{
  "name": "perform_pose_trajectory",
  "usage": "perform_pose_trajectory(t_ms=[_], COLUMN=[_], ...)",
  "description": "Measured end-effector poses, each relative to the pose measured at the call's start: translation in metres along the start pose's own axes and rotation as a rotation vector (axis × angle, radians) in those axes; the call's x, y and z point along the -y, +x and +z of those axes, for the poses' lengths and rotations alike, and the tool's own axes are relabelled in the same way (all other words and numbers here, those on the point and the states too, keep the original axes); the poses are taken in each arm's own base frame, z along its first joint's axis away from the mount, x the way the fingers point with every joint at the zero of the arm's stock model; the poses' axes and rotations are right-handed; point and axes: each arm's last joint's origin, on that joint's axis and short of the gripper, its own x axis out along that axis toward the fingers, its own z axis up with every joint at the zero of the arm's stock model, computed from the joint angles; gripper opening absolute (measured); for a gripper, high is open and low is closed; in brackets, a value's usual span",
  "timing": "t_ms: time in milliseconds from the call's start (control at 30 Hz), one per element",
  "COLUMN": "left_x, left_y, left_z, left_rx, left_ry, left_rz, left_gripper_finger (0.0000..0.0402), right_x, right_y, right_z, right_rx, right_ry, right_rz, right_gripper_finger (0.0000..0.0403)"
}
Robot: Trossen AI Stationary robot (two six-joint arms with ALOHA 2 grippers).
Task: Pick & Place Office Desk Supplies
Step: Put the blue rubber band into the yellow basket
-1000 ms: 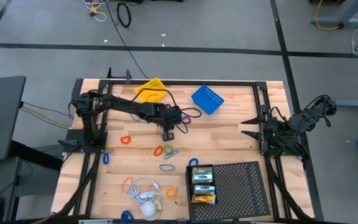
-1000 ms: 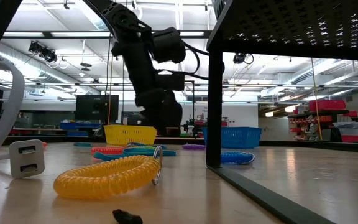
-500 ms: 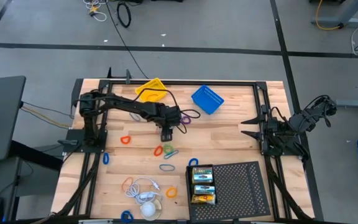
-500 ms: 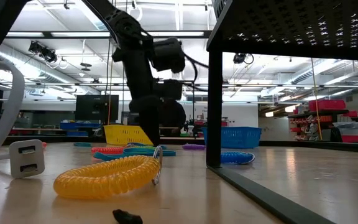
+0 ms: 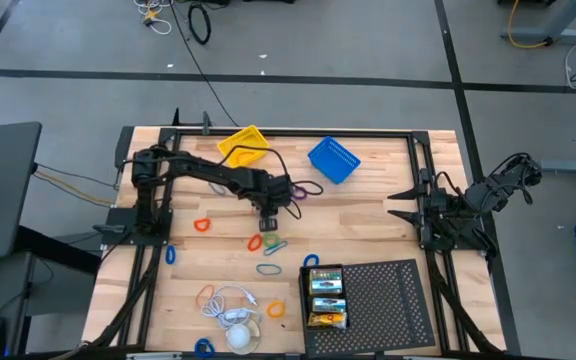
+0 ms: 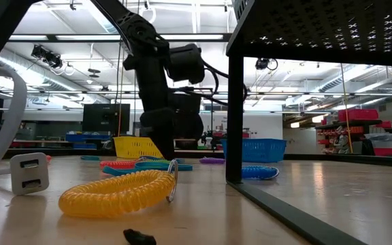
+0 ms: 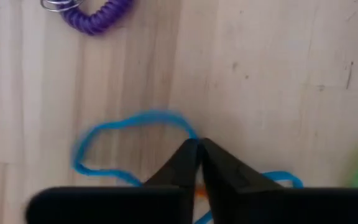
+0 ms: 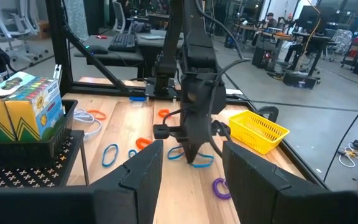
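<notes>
no text, label, brand or number can be read anywhere. the yellow-and-green crayon boxes (image 8: 23, 102) carry printed artwork and small lettering on their faces — too small and blurred to make out. the white charger block (image 6: 30, 173) in the low view shows no marking, and the signs and screens in the room behind the table are too far off to read.

I see pale wood-grain on my worktop (image 5: 368, 215), a black perforated tray (image 5: 383, 300), yellow-and-green crayon boxes (image 5: 327, 297), a yellow basket (image 5: 243, 146), a blue basket (image 5: 333, 160), a blue loop (image 7: 132, 146), a purple coil (image 7: 95, 15), a yellow coil (image 6: 114, 194).
</notes>
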Motion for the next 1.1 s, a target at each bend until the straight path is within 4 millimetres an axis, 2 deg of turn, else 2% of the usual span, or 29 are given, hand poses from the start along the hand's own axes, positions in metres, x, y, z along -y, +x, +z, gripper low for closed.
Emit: perform_pose_trajectory(t_ms=[200,400,533,700,833,967,1100], left_x=[0.013,0.025,0.021,-0.001,-0.031,-0.069,-0.111], left_y=[-0.009,-0.044,-0.069,-0.098,-0.119,-0.126,-0.122], left_z=[0.003,0.014,0.015,0.008,0.0,-0.01,-0.024], left_rx=[0.003,0.039,0.046,0.048,0.051,0.023,-0.024], left_ry=[0.017,0.055,0.057,0.014,-0.047,-0.114,-0.199], left_rz=[0.07,0.162,0.239,0.35,0.409,0.455,0.453], left_gripper_finger=[0.0004,0.0003,0.0002,0.0002,0.0001,0.0001,0.0001], right_x=[0.0,0.0,0.0,0.0,0.0,0.0,0.0], right_y=[0.0,0.0,0.0,0.0,0.0,0.0,0.0], right_z=[0.0,0.0,0.0,0.0,0.0,0.0,0.0], right_rx=[0.001,0.001,0.002,0.0,0.001,0.0,0.001], right_ry=[0.001,0.001,0.002,0.001,0.001,0.001,0.002], right_rz=[0.0,0.0,0.0,0.0,0.0,0.0,0.0], right_gripper_finger=[0.0176,0.0176,0.0176,0.0176,0.0176,0.0176,0.0176])
